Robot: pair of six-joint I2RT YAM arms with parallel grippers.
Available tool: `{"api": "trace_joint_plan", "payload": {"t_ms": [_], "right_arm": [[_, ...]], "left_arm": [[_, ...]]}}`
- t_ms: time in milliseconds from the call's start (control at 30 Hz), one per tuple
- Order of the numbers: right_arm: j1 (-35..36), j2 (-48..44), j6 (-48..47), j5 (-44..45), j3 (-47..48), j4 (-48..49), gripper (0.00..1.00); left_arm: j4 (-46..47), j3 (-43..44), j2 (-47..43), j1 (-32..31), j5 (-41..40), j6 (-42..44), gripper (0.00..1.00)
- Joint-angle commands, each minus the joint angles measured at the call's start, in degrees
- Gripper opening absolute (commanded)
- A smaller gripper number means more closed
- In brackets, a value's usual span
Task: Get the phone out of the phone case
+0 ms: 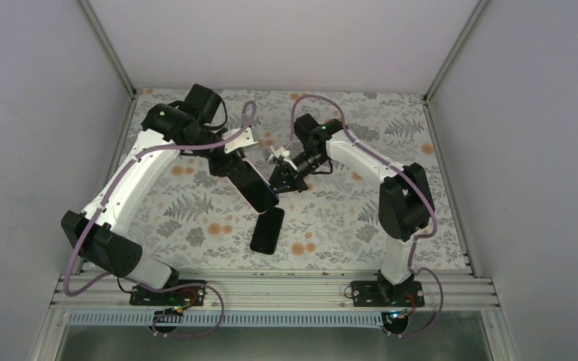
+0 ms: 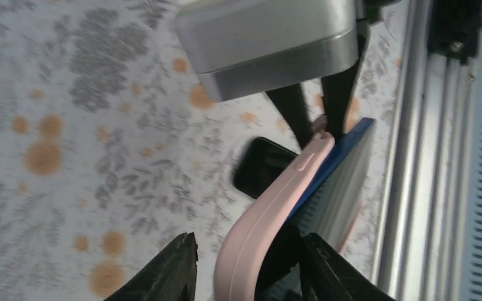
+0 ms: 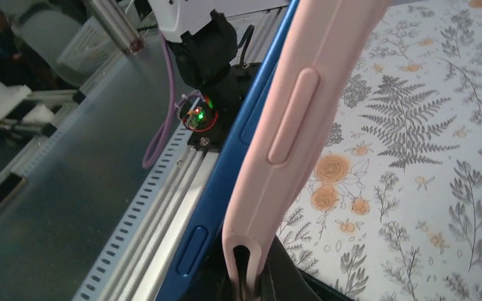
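A pink phone case (image 3: 314, 113) hangs in the air between both arms, with the blue phone (image 3: 226, 188) lying along it and its edge standing off the case rim. My right gripper (image 3: 251, 282) is shut on the bottom lip of the phone case. In the left wrist view the phone case (image 2: 276, 207) bends away from the phone (image 2: 345, 147). My left gripper (image 2: 245, 269) is open around them; its left finger (image 2: 169, 269) stands clear of the case. The right gripper's fingertips (image 2: 326, 106) pinch the far end.
A black phone-like slab (image 1: 269, 229) lies flat on the flowered table (image 1: 196, 218) just below the grippers, and also shows as the dark slab (image 2: 257, 166) in the left wrist view. The aluminium rail (image 1: 271, 289) runs along the near edge.
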Motion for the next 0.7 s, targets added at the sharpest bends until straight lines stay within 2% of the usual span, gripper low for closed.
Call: {"api": "trace_joint_plan", "payload": {"t_ms": [0, 100, 333, 433, 500, 567, 667], "right_arm": [[-1.9, -4.8, 9.2, -8.7, -1.8, 2.0, 0.03], [-4.9, -8.0, 21.3, -4.8, -4.6, 12.9, 0.03], [-10.9, -11.7, 40.8, 3.3, -6.5, 29.1, 0.03], [-12.9, -12.5, 49.6, 6.4, -7.3, 36.5, 0.03], [-13.2, -15.2, 57.0, 12.3, -8.2, 42.5, 0.03], [-13.2, -15.9, 60.6, 16.1, -8.0, 45.6, 0.03], [-13.2, -15.3, 65.1, 20.4, -6.1, 47.4, 0.03]], "left_arm": [[15.4, 3.0, 0.2, 2.3, -7.2, 2.3, 0.49], [14.2, 3.5, -0.9, 2.3, -8.7, 2.3, 0.61], [12.1, 7.7, -4.5, 1.6, -12.6, 0.3, 0.76], [17.7, 2.9, -6.2, -3.8, -22.0, -4.7, 0.75], [21.9, -1.4, -6.5, -7.5, -29.2, -6.4, 0.76], [27.2, -5.9, -6.9, -8.4, -32.6, -6.2, 0.77], [37.0, -11.8, -8.2, -9.7, -33.6, -4.9, 0.80]]}}
